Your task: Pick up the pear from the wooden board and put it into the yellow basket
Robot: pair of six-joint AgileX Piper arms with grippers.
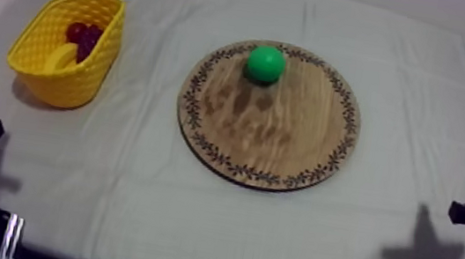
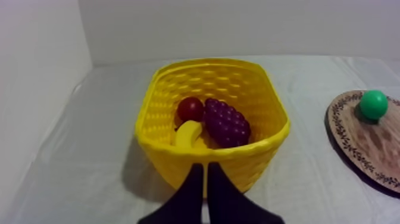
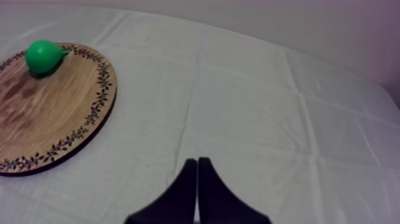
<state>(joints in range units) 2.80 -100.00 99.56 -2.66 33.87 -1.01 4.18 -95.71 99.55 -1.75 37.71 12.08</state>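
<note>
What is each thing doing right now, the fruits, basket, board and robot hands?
pear: lying on the wooden board near its far rim, untouched.
wooden board: flat on the cloth, carrying the pear.
yellow basket: upright, holding three fruits.
banana: in the basket.
grapes: in the basket.
small red fruit: in the basket.
left hand: shut on nothing, facing the basket.
right hand: shut on nothing, beside the board.

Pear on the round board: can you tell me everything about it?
The pear is bright green, smooth and shiny like plastic, with a round body and a short pointed neck. It lies on its side near the far edge of the wooden board, touching only the board, and casts a small shadow on the wood.
</note>
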